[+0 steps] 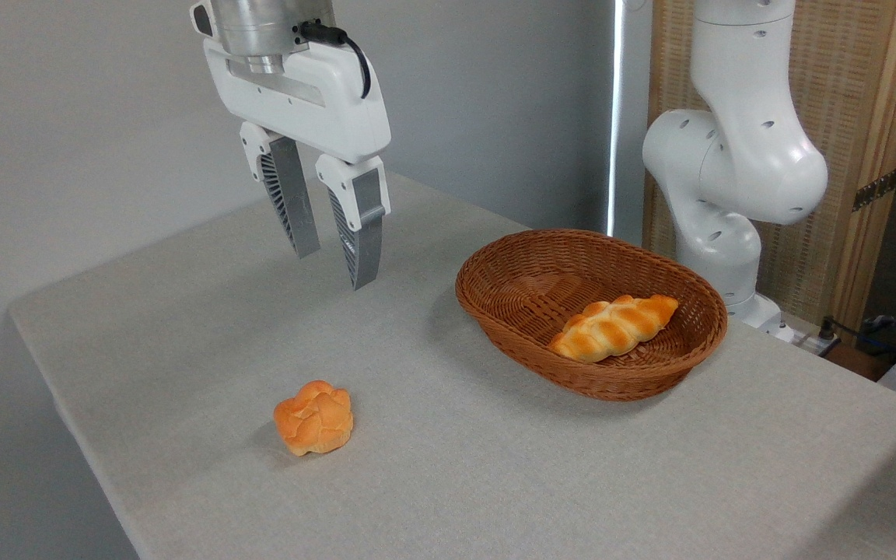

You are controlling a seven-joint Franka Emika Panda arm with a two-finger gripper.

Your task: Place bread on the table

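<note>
Pincer [333, 270] fully open, empty, high above bare table [207, 311], well left of basket [495, 307] rim.

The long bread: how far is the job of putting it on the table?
Nothing looks done yet: the long bread lies inside the basket. In hand: the gripper hangs open and empty above the table, to the left of the basket. Left to do: reach into the basket, grasp the bread, lift it out and set it on the table. The small bun already sits there.
</note>
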